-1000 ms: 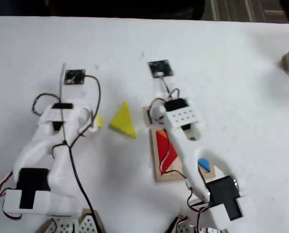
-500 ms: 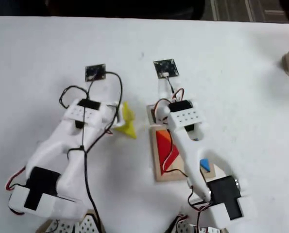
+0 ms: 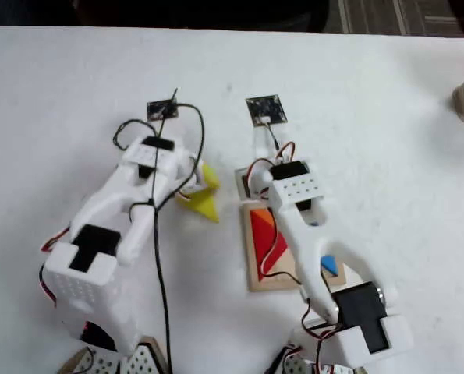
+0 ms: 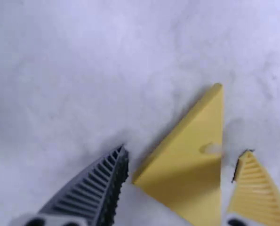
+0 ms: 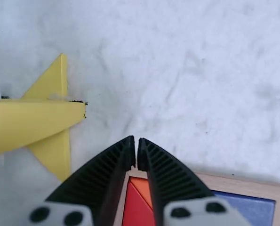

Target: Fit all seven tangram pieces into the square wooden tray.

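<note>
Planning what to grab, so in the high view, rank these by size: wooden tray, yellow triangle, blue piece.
1. wooden tray
2. yellow triangle
3. blue piece
Each is partly hidden.

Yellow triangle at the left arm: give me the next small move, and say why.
Probably close the left tool on the yellow triangle. In the left wrist view its fingers stand open on either side of the piece, which lies flat on the table, outside the wooden tray, so a grasp seems due.
</note>
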